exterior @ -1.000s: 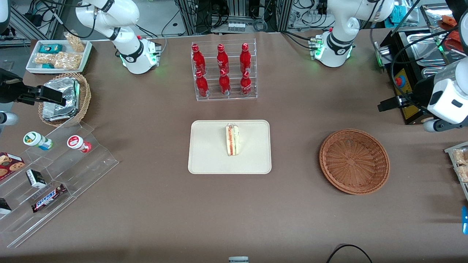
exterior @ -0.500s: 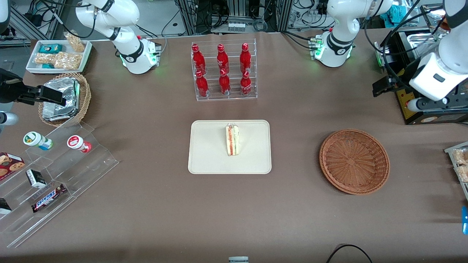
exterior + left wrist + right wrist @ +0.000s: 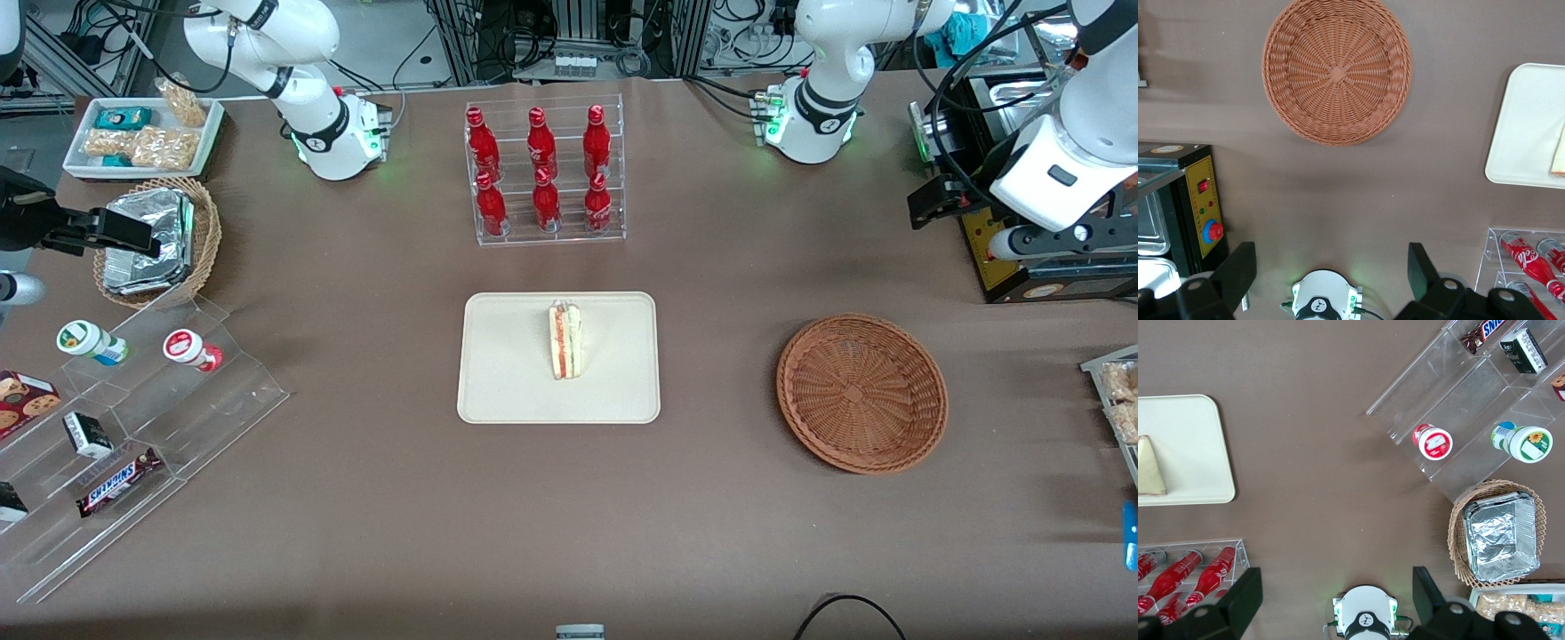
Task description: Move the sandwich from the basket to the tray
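The sandwich [image 3: 565, 341], a pale wedge with red and green filling, stands on edge on the cream tray [image 3: 507, 373] at the table's middle. Toward the working arm's end sits the reddish-brown wicker basket [image 3: 861, 392], with nothing in it. My left gripper [image 3: 932, 203] hangs high above the table, farther from the front camera than the basket and apart from everything. In the left wrist view the gripper [image 3: 1330, 270] is open with bare table between its fingers, and the basket [image 3: 1337, 70], the tray [image 3: 1528, 127] and a sliver of the sandwich [image 3: 1559, 157] show.
A clear rack of red bottles [image 3: 544, 173] stands farther back than the tray. A black box with a red button [image 3: 978, 200] sits beside my gripper. Toward the parked arm's end are a tan basket of foil packs [image 3: 156, 240], an acrylic stepped shelf [image 3: 133, 418] and a white snack tray [image 3: 142, 133].
My left gripper has risen and drawn away from the front camera, most of it in the first half second. The sandwich, tray and basket have not moved.
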Controlling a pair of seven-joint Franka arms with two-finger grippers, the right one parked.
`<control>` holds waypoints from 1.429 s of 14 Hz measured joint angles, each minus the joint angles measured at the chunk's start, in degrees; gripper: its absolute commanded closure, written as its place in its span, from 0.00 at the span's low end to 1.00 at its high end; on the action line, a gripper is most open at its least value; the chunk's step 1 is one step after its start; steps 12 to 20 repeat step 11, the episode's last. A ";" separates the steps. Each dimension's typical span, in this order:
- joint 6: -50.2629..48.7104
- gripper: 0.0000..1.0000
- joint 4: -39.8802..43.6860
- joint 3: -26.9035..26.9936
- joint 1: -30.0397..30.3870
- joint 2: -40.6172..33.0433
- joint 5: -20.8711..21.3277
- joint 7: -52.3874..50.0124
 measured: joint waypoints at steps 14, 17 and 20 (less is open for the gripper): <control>0.37 0.00 2.47 -0.05 0.08 -0.51 0.03 -1.09; 0.37 0.00 2.47 -0.05 0.08 -0.51 0.03 -1.09; 0.37 0.00 2.47 -0.05 0.08 -0.51 0.03 -1.09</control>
